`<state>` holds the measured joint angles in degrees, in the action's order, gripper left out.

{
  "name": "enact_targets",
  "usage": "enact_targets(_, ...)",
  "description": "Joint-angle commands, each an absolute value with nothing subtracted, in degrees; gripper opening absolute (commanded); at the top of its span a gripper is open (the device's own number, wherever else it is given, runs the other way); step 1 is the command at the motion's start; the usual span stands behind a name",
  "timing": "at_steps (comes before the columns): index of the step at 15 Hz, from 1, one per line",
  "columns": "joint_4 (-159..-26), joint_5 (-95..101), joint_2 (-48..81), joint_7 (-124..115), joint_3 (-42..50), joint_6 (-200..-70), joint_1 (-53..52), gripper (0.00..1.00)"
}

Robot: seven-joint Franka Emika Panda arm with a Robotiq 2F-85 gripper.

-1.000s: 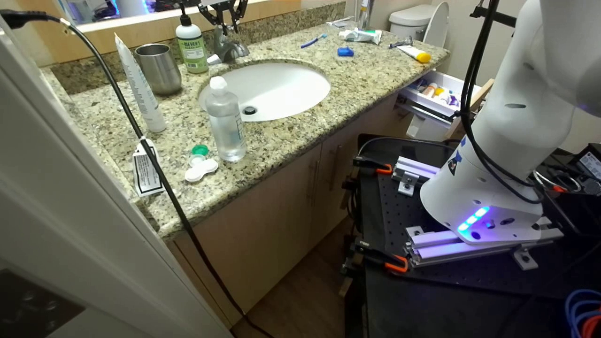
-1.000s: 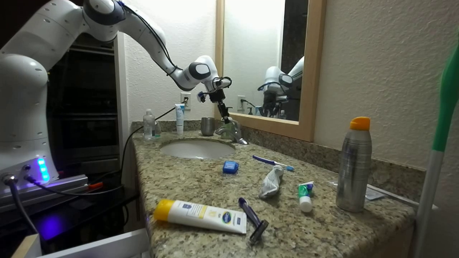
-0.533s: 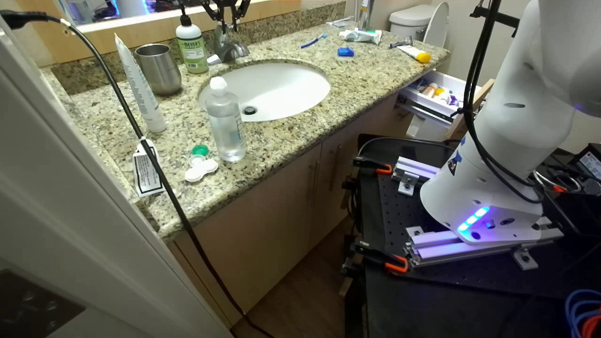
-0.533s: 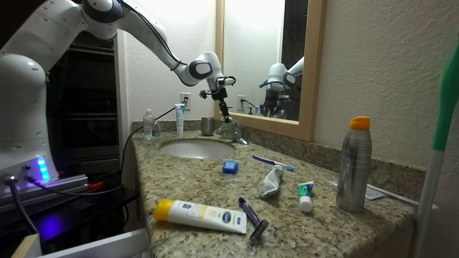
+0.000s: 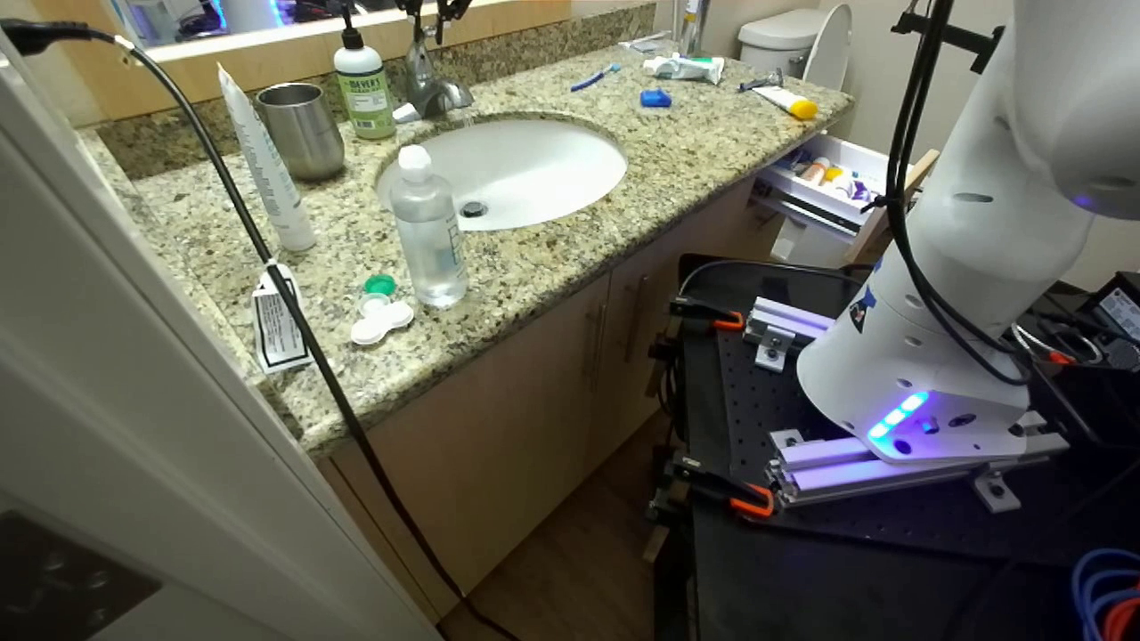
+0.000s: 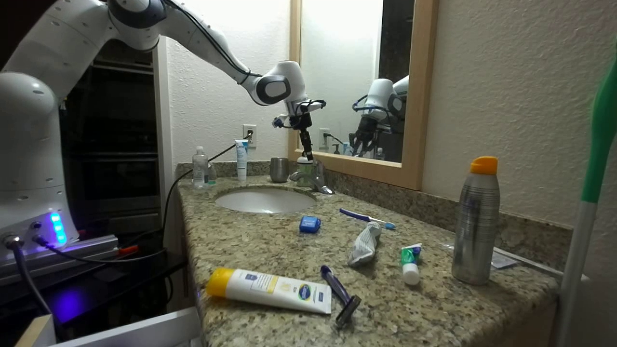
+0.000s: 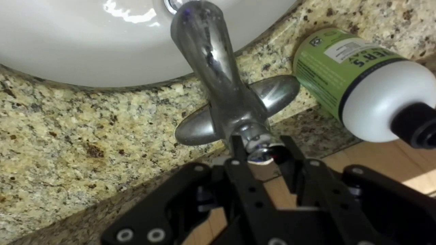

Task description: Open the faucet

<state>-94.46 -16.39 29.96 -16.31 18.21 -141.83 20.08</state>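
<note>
Jaws narrowly parted astride the shiny metal lever point(image 7: 254, 133), presumably to work it | gripping: I can't tell | curved grey metal faucet point(image 7: 230, 86) behind white oval basin point(image 7: 78, 44), overhanging it for drainage

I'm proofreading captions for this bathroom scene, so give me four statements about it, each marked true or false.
The black two-fingered pincer is at the lever of the grey metal faucet. True.
The wood-fronted white drawer is shut. False: the drawer is pulled open.
The silver can with the orange cap stands upright. True.
The white squeeze tube with the yellow cap stands upright. False: the tube lies on the speckled stone counter.
</note>
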Motion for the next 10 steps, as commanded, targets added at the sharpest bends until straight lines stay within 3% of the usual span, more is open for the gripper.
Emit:
enact_targets(1,-94.6,-22.0,23.0,-15.4,15.5,-141.3,23.9,0.07)
enact_targets(5,-92.0,-28.0,17.7,-14.1,15.2,-142.6,25.9,0.08)
enact_targets(6,-91.3,-30.2,15.3,-13.0,14.8,-141.8,26.5,0.45)
enact_targets(8,-90.9,-24.6,10.5,-11.9,16.6,-129.2,26.3,0.51)
enact_targets(10,-90.4,-21.7,6.6,-10.6,18.3,-119.5,26.6,0.63)
